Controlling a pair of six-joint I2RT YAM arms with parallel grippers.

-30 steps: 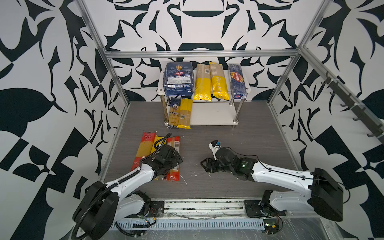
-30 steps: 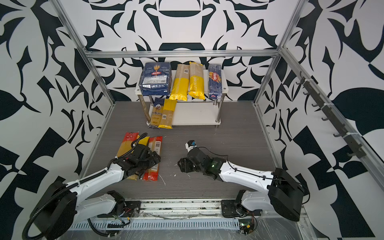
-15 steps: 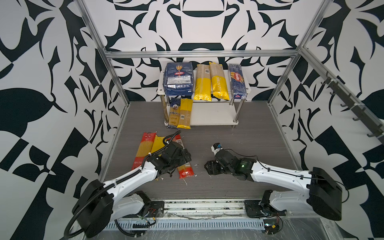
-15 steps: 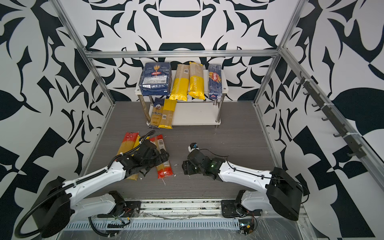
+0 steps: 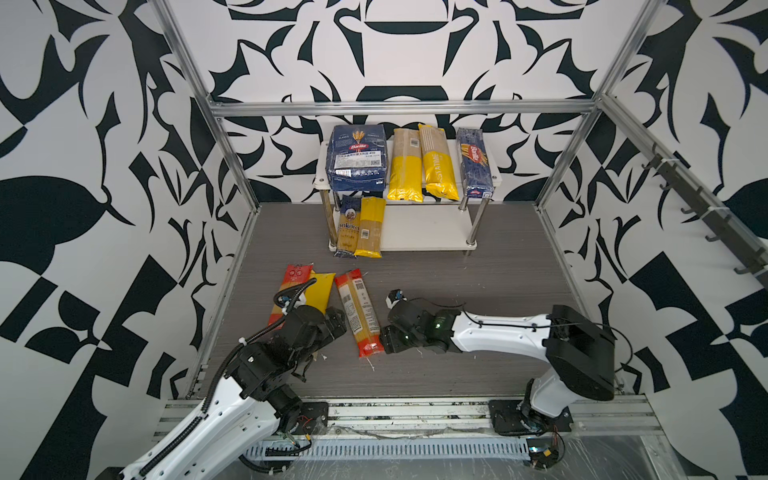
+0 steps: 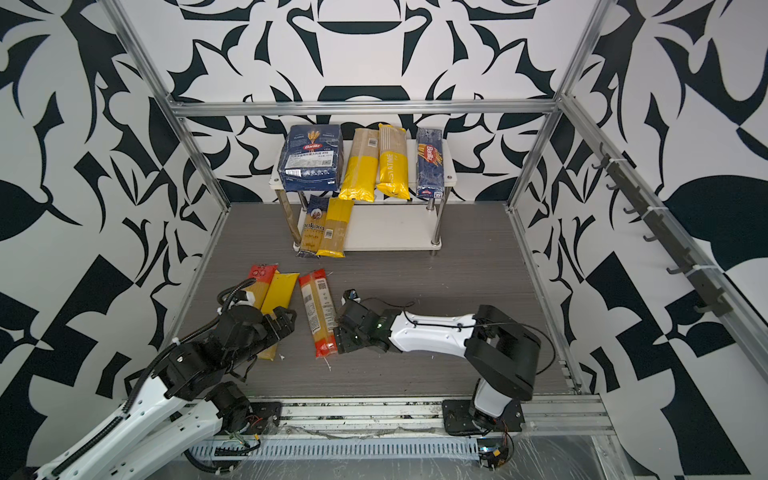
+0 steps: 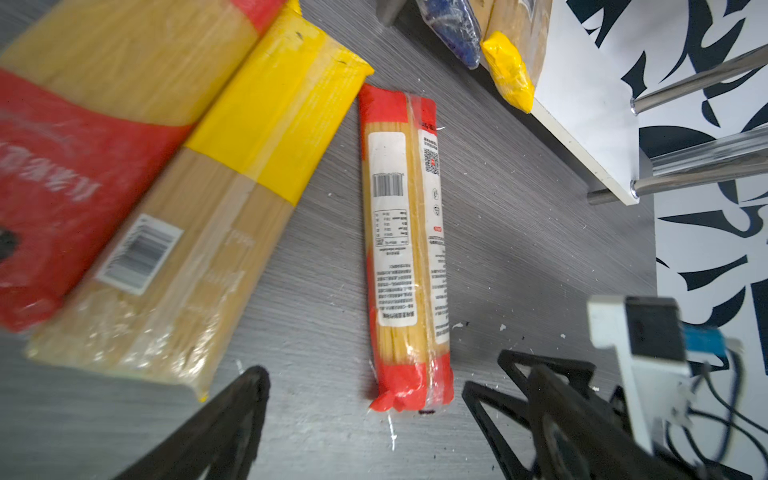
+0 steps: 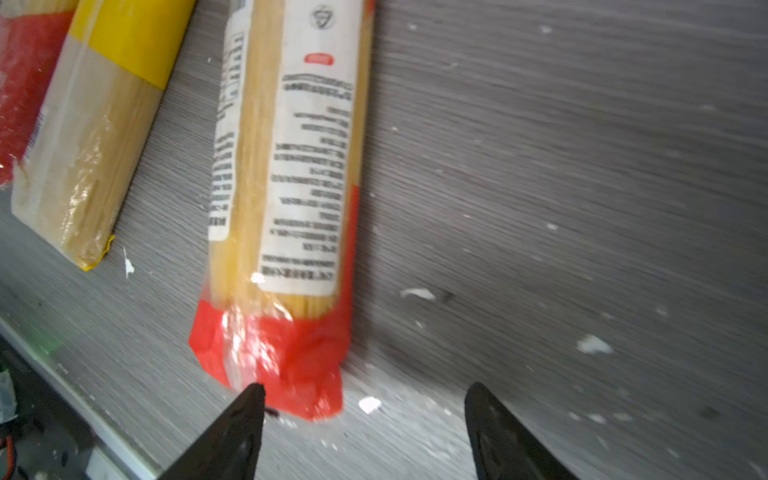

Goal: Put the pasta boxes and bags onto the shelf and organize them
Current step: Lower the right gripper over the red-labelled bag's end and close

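Counter [image 5: 478,291]: grey wood-grain top, flecked with white crumbs [image 8: 419,294].
Room: black-and-white patterned walls [image 5: 83,166], aluminium frame rails [image 5: 399,109].
Shelf [image 5: 424,232]: at the counter's far edge. The upper board carries the wide Barilla box [image 5: 357,158], two yellow bags [image 5: 405,166] and the narrow Barilla box [image 5: 475,162]. The lower board carries the ankara bag [image 5: 348,228] and a yellow-ended bag [image 5: 370,228], both overhanging its front.
Loose bags: near the left edge, the red-ended bag [image 5: 359,316] lies apart from the touching yellow-banded bag [image 5: 320,291] and red-banded bag [image 5: 291,286].
Left end effector [image 5: 337,323]: jaws apart, empty.
Right end effector [image 5: 384,340]: jaws apart, clamping nothing, at the red-ended bag's near end.
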